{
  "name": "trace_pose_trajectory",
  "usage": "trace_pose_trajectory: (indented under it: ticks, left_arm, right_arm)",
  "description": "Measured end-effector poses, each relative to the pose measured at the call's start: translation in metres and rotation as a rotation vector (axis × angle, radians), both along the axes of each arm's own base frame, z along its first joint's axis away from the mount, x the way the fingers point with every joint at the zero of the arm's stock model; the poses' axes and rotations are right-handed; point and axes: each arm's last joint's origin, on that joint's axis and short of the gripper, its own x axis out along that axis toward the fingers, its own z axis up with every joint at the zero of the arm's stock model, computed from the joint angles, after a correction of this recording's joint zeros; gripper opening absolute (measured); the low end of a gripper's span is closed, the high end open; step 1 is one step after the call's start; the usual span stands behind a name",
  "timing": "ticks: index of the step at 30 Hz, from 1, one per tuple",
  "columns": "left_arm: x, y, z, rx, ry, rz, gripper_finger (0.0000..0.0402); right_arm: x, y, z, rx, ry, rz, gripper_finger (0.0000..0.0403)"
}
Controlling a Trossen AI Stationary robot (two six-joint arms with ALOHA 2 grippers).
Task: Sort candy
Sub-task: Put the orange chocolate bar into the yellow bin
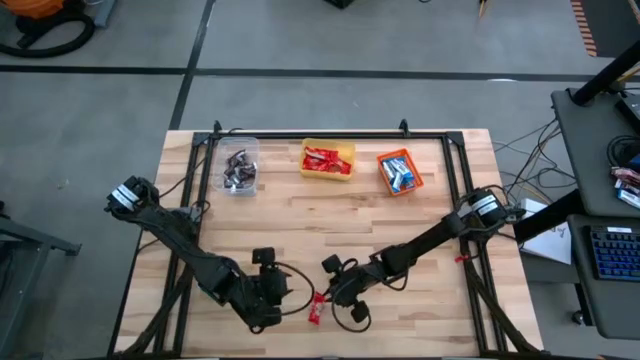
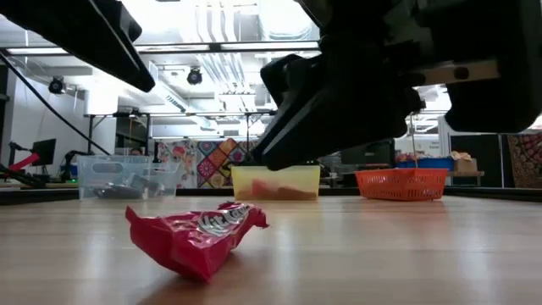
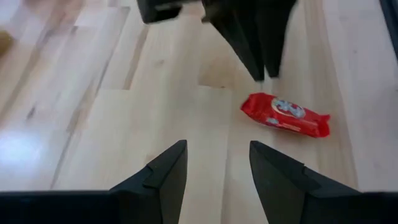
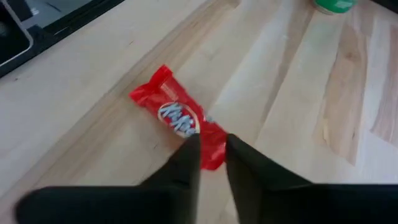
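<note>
High view: Three bins stand in a row at the far edge of the desk (image 1: pixel 420 230), one per wrapper type: a clear bin (image 1: pixel 240 168) with dark bars at left, a yellow bin (image 1: pixel 328 160) with red bars in the middle, an orange bin (image 1: pixel 399 171) with blue-and-white bars at right. One red candy (image 1: pixel 316 308) lies unsorted on the near part of the desk, between the two arms. The right end effector (image 1: pixel 334 297) sits just right of it; the left end effector (image 1: pixel 272 300) waits near its left side.

Low view: The candy (image 2: pixel 196 235) lies flat on the desk, one end slightly raised. The right arm hangs just above and behind it. The bins stand far behind.

Left wrist view: The left end effector (image 3: pixel 214 171) is partly open and holds nothing. The candy (image 3: pixel 285 114) lies ahead, just beside the right arm's finger tips (image 3: pixel 264 62).

Right wrist view: The right end effector (image 4: pixel 211 148) is narrow, with a small gap. Its tips overlap one end of the candy (image 4: pixel 179 122) in this view, but do not touch it. The wrapper is not pinched.
</note>
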Motion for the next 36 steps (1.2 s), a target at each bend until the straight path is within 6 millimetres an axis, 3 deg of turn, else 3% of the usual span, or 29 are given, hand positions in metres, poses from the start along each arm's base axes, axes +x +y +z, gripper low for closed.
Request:
trace_pose_trajectory:
  ticks: [9, 14, 20, 27, 30, 32, 36]
  left_arm:
    - [0.001, 0.0, 0.001, 0.012, -0.019, 0.01, 0.0157]
    - [0.0, 0.0, 0.001, 0.007, -0.02, 0.012, 0.0157]
    - [0.0, 0.0, 0.001, 0.036, -0.014, -0.013, 0.0157]
    - [-0.006, 0.003, 0.002, 0.126, 0.02, -0.041, 0.0157]
    - [-0.012, 0.009, 0.008, 0.165, 0.046, -0.046, 0.0157]
    - [-0.018, 0.013, 0.017, 0.192, 0.05, -0.075, 0.0155]
    - [-0.032, 0.026, 0.047, 0.239, -0.011, -0.152, 0.0155]
  right_arm:
    - [0.026, 0.012, -0.021, -0.002, 0.046, -0.007, 0.021]
    - [0.037, 0.012, -0.03, -0.036, 0.098, 0.001, 0.0245]
    - [0.042, 0.009, -0.029, -0.012, 0.127, 0.006, 0.0204]
    - [0.044, -0.004, -0.013, 0.02, 0.127, -0.023, 0.0085]
    - [0.039, -0.013, 0.008, -0.02, 0.142, -0.005, 0.0027]
    - [0.033, -0.028, 0.029, -0.031, 0.158, -0.029, 0.0021]
    - [0.018, -0.085, 0.089, -0.079, 0.092, -0.208, 0.0021]
